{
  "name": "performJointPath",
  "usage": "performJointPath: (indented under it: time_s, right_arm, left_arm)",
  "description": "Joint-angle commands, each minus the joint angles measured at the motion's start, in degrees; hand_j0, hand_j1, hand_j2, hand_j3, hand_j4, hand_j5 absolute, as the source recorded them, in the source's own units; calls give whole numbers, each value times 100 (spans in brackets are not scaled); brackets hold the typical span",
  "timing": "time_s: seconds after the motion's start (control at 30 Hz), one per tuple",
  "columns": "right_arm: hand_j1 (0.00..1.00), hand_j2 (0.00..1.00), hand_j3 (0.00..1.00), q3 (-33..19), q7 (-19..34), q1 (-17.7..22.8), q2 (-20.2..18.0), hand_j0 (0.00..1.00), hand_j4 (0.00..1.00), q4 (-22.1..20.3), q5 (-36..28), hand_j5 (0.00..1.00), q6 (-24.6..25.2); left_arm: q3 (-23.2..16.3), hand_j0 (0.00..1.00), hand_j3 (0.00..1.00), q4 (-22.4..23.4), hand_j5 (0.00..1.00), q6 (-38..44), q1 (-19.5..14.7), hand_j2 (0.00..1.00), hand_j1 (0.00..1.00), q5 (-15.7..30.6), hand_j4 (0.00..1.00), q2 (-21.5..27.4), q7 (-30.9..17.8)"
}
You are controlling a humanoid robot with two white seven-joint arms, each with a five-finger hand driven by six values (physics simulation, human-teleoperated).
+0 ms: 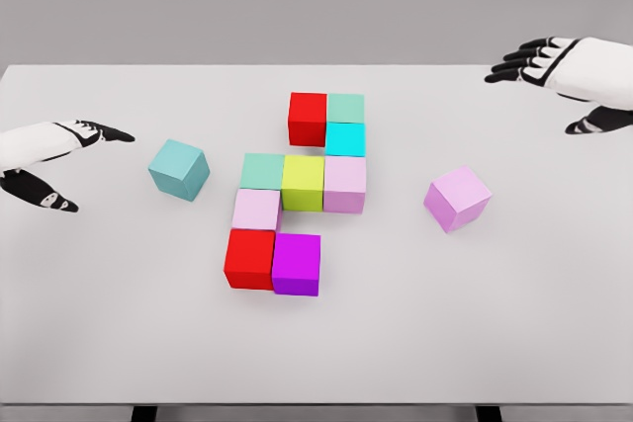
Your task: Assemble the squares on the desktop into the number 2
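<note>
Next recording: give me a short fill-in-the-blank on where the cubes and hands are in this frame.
1. The yellow-green cube sits between a teal cube and a ____ cube.
2. The number of cubes lying apart from the cluster is ____.
3. The loose teal cube lies nearer the ____ hand.
4. The left hand and right hand both hold ____.

Missing words: pink; two; left; nothing

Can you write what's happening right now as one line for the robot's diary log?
left robot hand: open, empty | right robot hand: open, empty | loose: teal cube, pink cube | 2: unfinished
</note>
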Motion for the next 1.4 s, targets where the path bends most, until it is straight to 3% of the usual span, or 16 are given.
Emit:
performJointPath:
  time_s: [0.0,0.13,0.2,0.23,0.33,0.5,0.8,1.2,1.37]
  right_arm:
    - [100,100,100,24,-2,0,8,100,100,-25,-22,100,17]
    - [100,100,100,50,-2,0,-18,100,100,-42,-83,100,17]
    - [100,100,100,243,-2,0,-45,100,100,-77,-92,100,17]
    - [100,100,100,357,-2,9,-45,100,100,-77,-118,100,17]
    - [100,100,100,569,-2,0,-36,100,100,-77,-118,100,17]
    - [100,100,100,938,-2,0,-18,100,100,-68,-118,100,17]
    - [100,100,100,1289,-2,-9,157,100,100,-42,-118,100,17]
    - [100,100,100,1649,-2,-97,456,100,100,28,-101,100,230]
    - [100,100,100,1755,-2,-158,509,100,100,98,-109,100,239]
  left_arm:
    - [3,100,100,124,100,12,-9,100,100,36,100,2,8]
    - [-24,100,100,291,100,12,-141,100,100,36,100,-16,8]
    - [-243,100,100,1011,100,12,-395,100,100,45,100,-138,8]
    - [-524,100,100,1135,100,12,-606,100,100,45,100,-323,17]
    - [-981,100,100,1135,100,12,-826,100,100,45,100,-622,17]
    - [-1324,100,100,1108,100,12,-1090,100,100,45,100,-1079,16]
    - [-1325,100,100,1170,100,12,-1117,100,100,-95,100,-1308,61]
    - [-1325,100,100,1838,100,12,-1354,100,100,-306,100,-1888,60]
    - [-1316,100,100,1864,100,12,-1354,100,100,-394,100,-1958,60]
